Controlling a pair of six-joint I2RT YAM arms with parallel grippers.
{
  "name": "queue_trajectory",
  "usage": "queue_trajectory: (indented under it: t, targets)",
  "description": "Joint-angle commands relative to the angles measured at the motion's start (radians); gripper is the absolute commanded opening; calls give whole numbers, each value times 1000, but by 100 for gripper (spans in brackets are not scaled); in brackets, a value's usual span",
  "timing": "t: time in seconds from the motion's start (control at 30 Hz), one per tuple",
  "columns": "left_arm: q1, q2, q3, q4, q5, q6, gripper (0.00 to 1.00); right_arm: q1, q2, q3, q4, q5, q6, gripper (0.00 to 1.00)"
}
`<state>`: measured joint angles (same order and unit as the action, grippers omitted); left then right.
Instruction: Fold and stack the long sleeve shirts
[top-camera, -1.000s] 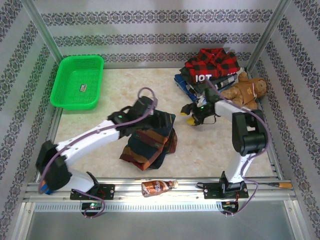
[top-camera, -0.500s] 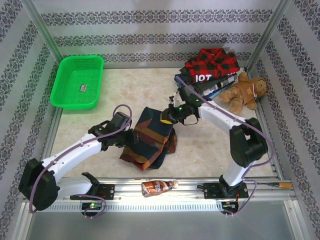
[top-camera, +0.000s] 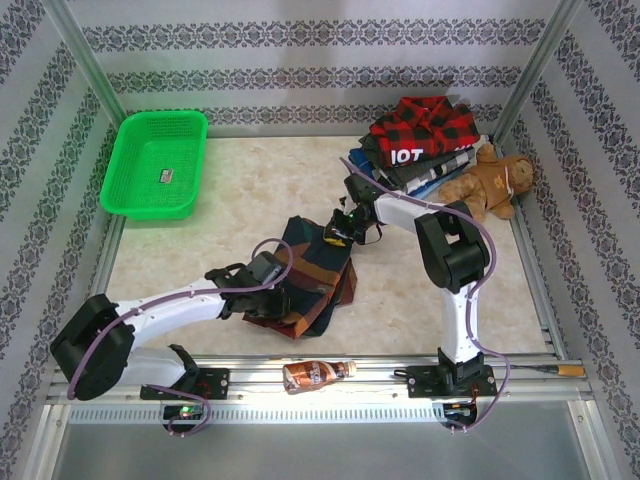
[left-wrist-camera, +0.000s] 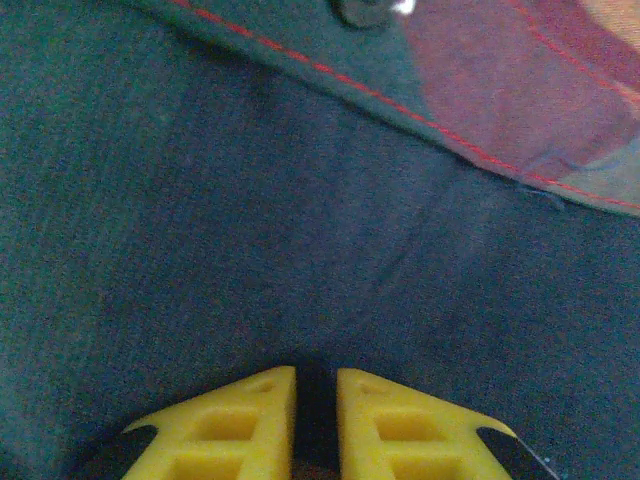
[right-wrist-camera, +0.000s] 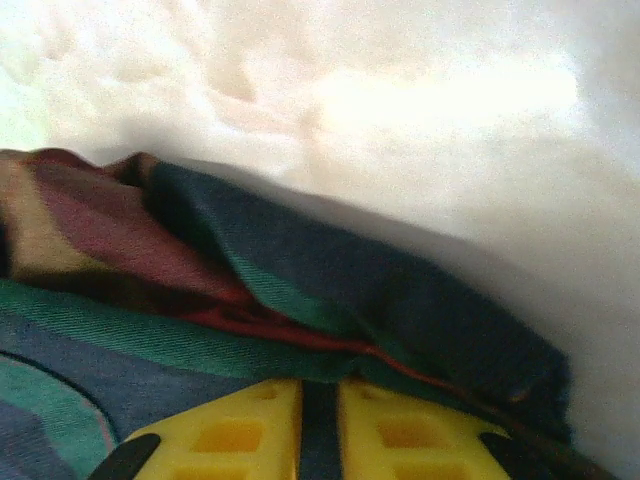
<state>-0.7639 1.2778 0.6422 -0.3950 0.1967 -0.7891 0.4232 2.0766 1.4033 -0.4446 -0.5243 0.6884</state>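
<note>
Around: green mesh basket (top-camera: 155, 165) at 10 o'clock, folded shirt stack (top-camera: 420, 140) and furry teddy bear (top-camera: 495, 185) at 2, brown bottle (top-camera: 318, 373) at 6. Mid-table, soft crumpled plaid shirt (top-camera: 318, 275), touched at its 7 o'clock edge by left gripper (left-wrist-camera: 316, 372), at 1 o'clock by right gripper (right-wrist-camera: 320, 382). Hidden beneath: lower folds.

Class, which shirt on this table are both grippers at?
The plaid shirt, alone mid-table, left gripper at its near edge, right gripper at its far edge; the other shirts are piled far right.
</note>
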Motion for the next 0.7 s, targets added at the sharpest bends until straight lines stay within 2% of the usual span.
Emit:
queue_trajectory:
  t: [0.0, 0.1, 0.17, 0.2, 0.23, 0.33, 0.4, 0.5, 0.67]
  targets:
    - [-6, -78, 5, 46, 39, 35, 26, 17, -107, 19, -27, 51, -50, 29]
    - [-4, -101, 27, 2, 21, 41, 28, 29, -218, -24, -60, 37, -64, 33]
    - [20, -145, 56, -62, -2, 38, 31, 57, -351, -105, -74, -42, -32, 36]
    - [114, -213, 80, -140, -9, 2, 31, 114, -428, -179, -63, -134, 20, 36]
    - [188, -231, 105, -218, -41, -23, 30, 145, -453, -201, -57, -161, 35, 35]
    - [297, -220, 119, -289, -61, -35, 21, 239, -474, -242, -41, -220, 85, 28]
    - [333, -205, 115, -278, -52, -34, 19, 294, -460, -262, -8, -235, 123, 23]
    - [342, -172, 106, -177, 23, -24, 19, 356, -409, -248, -32, -228, 97, 18]
    - [341, -148, 48, -3, 165, -40, 18, 417, -320, -259, -8, -267, 87, 17]
